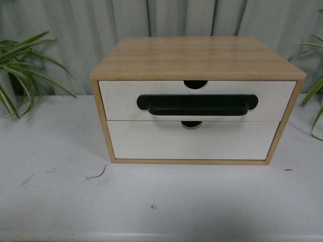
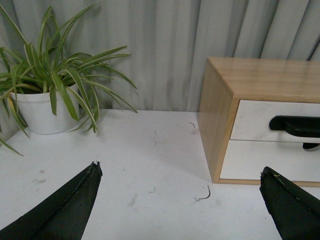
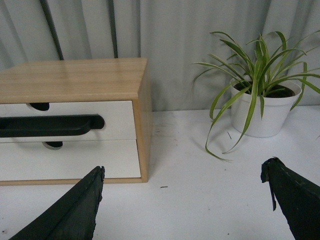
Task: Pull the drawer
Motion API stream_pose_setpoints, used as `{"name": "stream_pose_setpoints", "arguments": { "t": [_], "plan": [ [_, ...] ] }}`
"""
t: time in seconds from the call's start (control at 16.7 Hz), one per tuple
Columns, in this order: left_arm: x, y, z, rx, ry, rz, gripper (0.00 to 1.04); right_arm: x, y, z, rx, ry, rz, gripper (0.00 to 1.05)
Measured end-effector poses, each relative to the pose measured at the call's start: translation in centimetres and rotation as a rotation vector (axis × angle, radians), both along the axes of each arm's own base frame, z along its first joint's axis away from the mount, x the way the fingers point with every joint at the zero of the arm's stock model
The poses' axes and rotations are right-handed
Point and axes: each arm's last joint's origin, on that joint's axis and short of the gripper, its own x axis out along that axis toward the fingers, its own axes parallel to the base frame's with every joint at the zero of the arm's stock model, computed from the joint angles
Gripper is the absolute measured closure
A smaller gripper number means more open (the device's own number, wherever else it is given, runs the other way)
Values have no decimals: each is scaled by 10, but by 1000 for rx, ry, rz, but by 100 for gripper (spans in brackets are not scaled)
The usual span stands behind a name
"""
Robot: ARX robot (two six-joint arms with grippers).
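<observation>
The drawer (image 1: 121,101) is the upper of two in a small wooden cabinet (image 1: 197,58); its white front carries a long black bar handle (image 1: 197,105) and a half-round notch in the top edge, and it sits flush with the cabinet. Neither arm shows in the front view. My left gripper (image 2: 180,172) hangs open over the table to the left of the cabinet, with the drawer (image 2: 252,120) ahead on its right side. My right gripper (image 3: 182,170) is open over the table off the cabinet's right corner, the drawer (image 3: 117,117) and its handle (image 3: 50,125) beyond its one fingertip.
A plain white lower drawer (image 1: 192,143) without a handle sits under the task drawer. A potted spider plant (image 2: 45,100) stands left of the cabinet and another potted plant (image 3: 260,107) right of it. Grey curtain hangs behind. The white table (image 1: 151,201) bears small specks.
</observation>
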Motion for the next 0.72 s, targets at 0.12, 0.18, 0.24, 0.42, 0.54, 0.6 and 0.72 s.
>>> {"name": "stream_pose_setpoints", "arguments": {
  "t": [0.12,0.18,0.24,0.42,0.54,0.6,0.72],
  "plan": [
    [0,0,0,0,0,0,7,0,0,0,0,0,0,6],
    [0,0,0,0,0,0,7,0,0,0,0,0,0,6],
    [0,0,0,0,0,0,7,0,0,0,0,0,0,6],
    [0,0,0,0,0,0,7,0,0,0,0,0,0,6],
    [0,0,0,0,0,0,7,0,0,0,0,0,0,6],
    [0,0,0,0,0,0,7,0,0,0,0,0,0,6],
    [0,0,0,0,0,0,7,0,0,0,0,0,0,6]
  ]
}}
